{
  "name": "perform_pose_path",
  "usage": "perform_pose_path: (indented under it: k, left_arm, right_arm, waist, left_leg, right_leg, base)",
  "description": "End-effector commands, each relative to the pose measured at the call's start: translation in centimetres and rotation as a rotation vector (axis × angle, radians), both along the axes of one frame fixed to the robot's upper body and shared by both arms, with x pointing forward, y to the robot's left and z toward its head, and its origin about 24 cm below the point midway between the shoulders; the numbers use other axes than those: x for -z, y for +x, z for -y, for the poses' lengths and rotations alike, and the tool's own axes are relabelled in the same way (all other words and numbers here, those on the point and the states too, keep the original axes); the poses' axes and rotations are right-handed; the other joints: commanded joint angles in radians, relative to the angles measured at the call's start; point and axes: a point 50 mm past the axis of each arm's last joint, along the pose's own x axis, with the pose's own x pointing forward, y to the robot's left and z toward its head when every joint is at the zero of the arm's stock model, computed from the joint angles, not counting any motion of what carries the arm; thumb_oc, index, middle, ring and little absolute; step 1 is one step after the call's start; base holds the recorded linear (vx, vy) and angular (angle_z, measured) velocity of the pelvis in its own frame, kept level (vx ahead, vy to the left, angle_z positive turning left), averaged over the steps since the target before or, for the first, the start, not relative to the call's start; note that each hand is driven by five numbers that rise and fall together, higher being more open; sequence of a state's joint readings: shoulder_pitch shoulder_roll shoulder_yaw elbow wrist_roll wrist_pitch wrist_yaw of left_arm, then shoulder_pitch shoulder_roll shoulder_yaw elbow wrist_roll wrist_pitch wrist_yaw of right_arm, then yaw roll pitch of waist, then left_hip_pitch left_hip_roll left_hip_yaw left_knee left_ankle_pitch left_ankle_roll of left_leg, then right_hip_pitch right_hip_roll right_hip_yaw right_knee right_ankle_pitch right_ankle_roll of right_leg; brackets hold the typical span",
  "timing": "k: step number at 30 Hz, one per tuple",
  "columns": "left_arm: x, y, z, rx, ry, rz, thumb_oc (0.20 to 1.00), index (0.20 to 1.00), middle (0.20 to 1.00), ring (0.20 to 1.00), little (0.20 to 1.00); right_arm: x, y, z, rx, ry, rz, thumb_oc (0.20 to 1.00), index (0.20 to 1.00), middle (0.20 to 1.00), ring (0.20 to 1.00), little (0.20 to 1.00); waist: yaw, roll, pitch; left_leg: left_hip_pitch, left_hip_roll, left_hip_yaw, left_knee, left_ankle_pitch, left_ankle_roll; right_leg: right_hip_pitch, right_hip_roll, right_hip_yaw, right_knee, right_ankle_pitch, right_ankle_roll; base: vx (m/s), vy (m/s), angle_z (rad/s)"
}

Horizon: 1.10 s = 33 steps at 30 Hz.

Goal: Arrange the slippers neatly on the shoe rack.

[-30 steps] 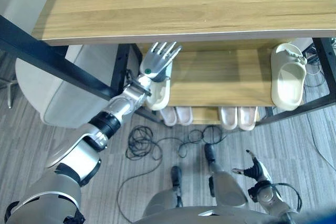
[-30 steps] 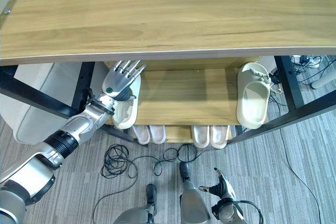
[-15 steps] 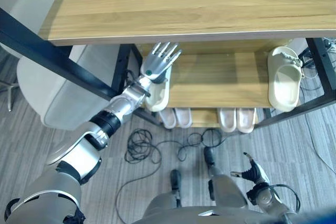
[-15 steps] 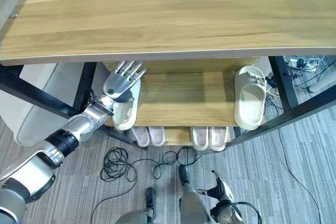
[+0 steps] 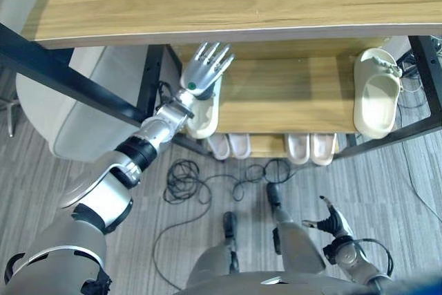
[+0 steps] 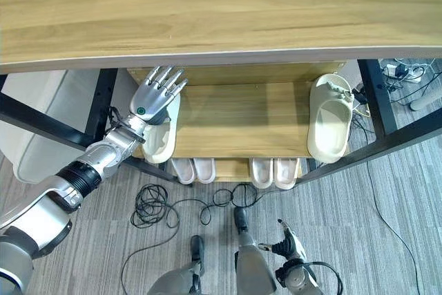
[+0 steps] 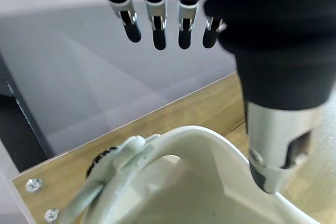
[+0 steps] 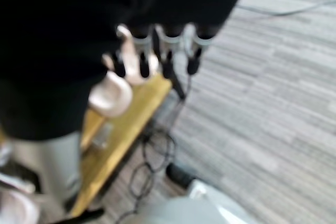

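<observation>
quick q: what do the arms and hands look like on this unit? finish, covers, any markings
Silver-grey arms with a black ribbed band at the forearm. The left hand has silver fingers with dark tips, a dark ribbed cover by the wrist, and a small green dot on its back. The right hand, low by the floor, looks dark with the same silver, dark-tipped fingers.

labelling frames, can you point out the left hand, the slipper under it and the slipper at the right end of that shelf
left hand (image 6: 153, 99), right eye view, on the back of the hand.
slipper under the left hand (image 6: 159, 144), right eye view, on its heel end.
slipper at the right end (image 6: 329, 126), right eye view, on its footbed.
</observation>
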State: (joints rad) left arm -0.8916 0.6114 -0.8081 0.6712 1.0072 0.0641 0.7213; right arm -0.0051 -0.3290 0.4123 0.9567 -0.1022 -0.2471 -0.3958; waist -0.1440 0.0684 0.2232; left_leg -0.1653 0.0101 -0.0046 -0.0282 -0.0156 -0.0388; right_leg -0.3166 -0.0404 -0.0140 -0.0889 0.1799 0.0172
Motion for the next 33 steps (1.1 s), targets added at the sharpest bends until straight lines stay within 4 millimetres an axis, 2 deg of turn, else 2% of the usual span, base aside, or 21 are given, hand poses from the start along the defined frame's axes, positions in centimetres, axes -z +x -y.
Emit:
perform_pose_path:
  k: [1, 12, 19, 33]
  left_arm:
    - [-5.9, 0.9, -4.7, -0.144, 0.125, 0.214, 1.000, 1.000, 1.000, 1.000, 1.000]
    - [-7.4, 1.0, -4.9, -0.145, 0.203, 0.245, 1.000, 1.000, 1.000, 1.000, 1.000]
    - [-7.8, 0.2, -5.1, -0.111, 0.203, 0.258, 1.000, 1.000, 1.000, 1.000, 1.000]
    - [-8.9, 0.0, -5.9, -0.112, 0.228, 0.265, 1.000, 1.000, 1.000, 1.000, 1.000]
  right_arm:
    - [-1.4, 2.0, -0.7, -0.016, 0.054, 0.108, 1.000, 1.000, 1.000, 1.000, 1.000]
    - [-1.9, 2.8, -1.1, -0.014, 0.107, 0.140, 1.000, 1.000, 1.000, 1.000, 1.000]
    - [-1.4, 1.9, -1.4, 0.001, 0.140, 0.109, 1.000, 1.000, 1.000, 1.000, 1.000]
    - [-0.9, 1.8, -2.1, 0.004, 0.163, 0.076, 1.000, 1.000, 1.000, 1.000, 1.000]
  waist:
    - [0.024, -0.005, 0.014]
    - [0.028, -0.014, 0.022]
    - [0.036, -0.015, 0.013]
    - [0.046, -0.018, 0.019]
  left_leg:
    - [-0.125, -0.007, 0.010, 0.138, -0.043, -0.014]
    - [-0.145, -0.012, 0.009, 0.146, -0.043, -0.013]
    - [-0.143, -0.016, 0.003, 0.152, -0.046, -0.013]
    - [-0.160, -0.023, -0.001, 0.168, -0.045, -0.012]
  right_leg:
    - [-0.034, -0.080, -0.007, 0.225, -0.199, 0.125]
    - [-0.045, -0.085, -0.006, 0.220, -0.189, 0.130]
    - [-0.037, -0.085, -0.008, 0.227, -0.197, 0.128]
    - [-0.046, -0.091, -0.017, 0.233, -0.190, 0.128]
  base:
    - [0.00, 0.000, 0.00]
    - [0.00, 0.004, 0.00]
    - [0.00, 0.003, 0.02]
    - [0.00, 0.000, 0.00]
